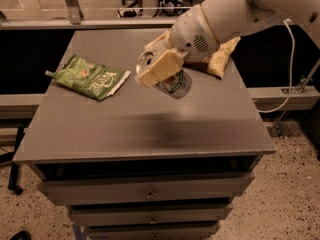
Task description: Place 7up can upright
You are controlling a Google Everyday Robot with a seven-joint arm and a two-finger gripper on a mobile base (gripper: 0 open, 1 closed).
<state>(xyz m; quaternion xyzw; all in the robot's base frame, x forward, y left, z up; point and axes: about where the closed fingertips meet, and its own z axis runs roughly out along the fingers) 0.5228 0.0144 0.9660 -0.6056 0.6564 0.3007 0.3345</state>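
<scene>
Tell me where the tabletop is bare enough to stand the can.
The whole front half of the table is bare, from the green snack bag across to the right edge. The back is crowded: the tan bag and the gripper, holding the 7up can tilted.

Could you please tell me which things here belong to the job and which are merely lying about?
Job: small silver-white aluminium 7up can with green band, tilted in the air; end effector, shut on it above the grey drawer cabinet.
Lying about: green crinkled snack bag, left; yellowish snack bag, back right.
</scene>
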